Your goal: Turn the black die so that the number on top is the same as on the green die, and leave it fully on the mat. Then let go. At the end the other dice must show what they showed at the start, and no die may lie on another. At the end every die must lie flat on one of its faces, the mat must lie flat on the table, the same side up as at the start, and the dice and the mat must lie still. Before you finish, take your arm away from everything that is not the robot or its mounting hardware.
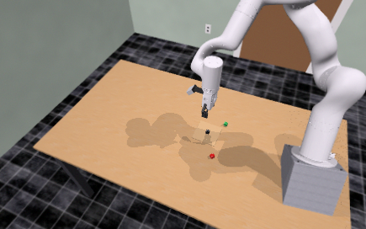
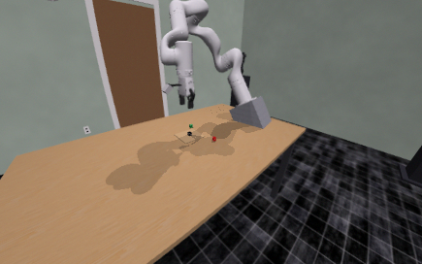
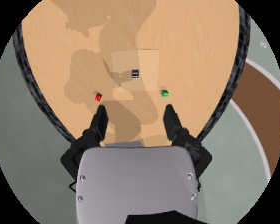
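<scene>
The black die lies on the small tan mat, near the mat's middle. The green die lies on the table just off the mat. The red die lies on the table on the mat's other side. My gripper is open and empty. It hangs well above the mat and the black die. The dice are too small to read their top faces.
The arm's grey base block stands on the table's right end. The wooden table stretches wide to the left of the mat. A brown door is in the wall behind.
</scene>
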